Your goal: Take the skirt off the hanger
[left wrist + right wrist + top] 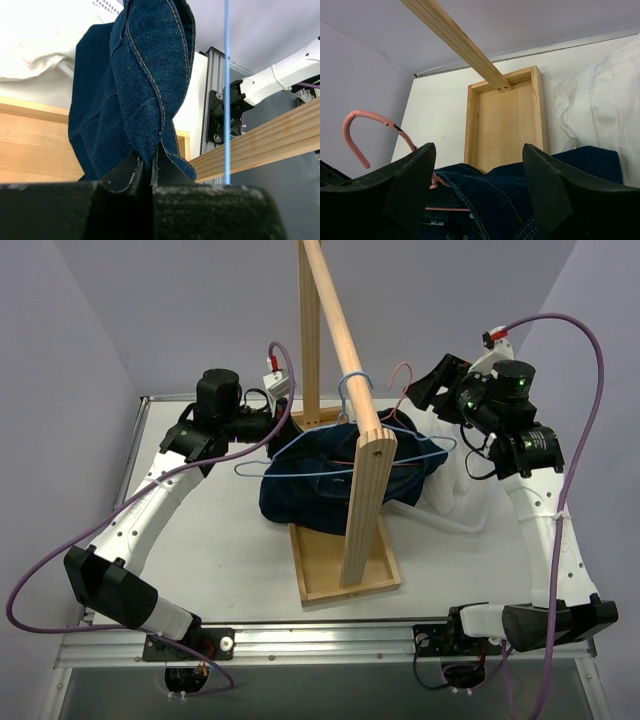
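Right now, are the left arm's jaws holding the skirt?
Yes, the left jaws are shut on a fold of the skirt.

Place: robot lab test cell.
Enclosure: plain lilac panels (90, 330) behind and beside the bench (220, 550).
Frame: aluminium rail (320, 645) along the bench's near edge.
Robots: left arm (140, 525) and right arm (545, 530), cabled, bolted at that edge.

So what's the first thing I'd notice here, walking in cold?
Probably the dark denim skirt, bunched at the middle of the table under a slanting wooden rail that a blue hanger hooks onto. The left gripper has a fold of the skirt pinched between shut fingers. The right gripper hovers open just above the denim, beside a pink hanger.
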`<state>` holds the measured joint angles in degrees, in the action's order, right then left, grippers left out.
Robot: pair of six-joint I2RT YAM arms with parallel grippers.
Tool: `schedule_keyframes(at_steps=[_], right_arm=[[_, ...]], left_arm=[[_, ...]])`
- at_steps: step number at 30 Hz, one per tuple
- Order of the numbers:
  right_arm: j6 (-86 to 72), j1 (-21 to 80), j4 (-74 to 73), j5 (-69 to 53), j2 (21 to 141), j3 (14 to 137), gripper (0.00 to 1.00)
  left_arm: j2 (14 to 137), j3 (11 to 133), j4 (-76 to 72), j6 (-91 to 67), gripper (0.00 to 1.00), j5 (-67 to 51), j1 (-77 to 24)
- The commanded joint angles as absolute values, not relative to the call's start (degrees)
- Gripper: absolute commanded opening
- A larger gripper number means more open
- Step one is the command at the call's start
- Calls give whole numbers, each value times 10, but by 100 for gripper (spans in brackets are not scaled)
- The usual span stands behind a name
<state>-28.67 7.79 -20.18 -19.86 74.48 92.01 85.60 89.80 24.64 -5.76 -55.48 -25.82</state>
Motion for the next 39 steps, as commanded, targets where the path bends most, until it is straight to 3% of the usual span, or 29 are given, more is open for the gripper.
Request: schedule_keyframes(at_steps=[1,23,39], right_arm=[[-303,87,-150,-210,730,910,65],[-310,88,-127,-234,681,868,39],[-330,115,-89,-266,712,864,31]], left_arm=[[831,904,202,-63,2,-584,-263],[838,917,187,-91,2,-572,-262],[853,925,159,-114,2,-584,-264]])
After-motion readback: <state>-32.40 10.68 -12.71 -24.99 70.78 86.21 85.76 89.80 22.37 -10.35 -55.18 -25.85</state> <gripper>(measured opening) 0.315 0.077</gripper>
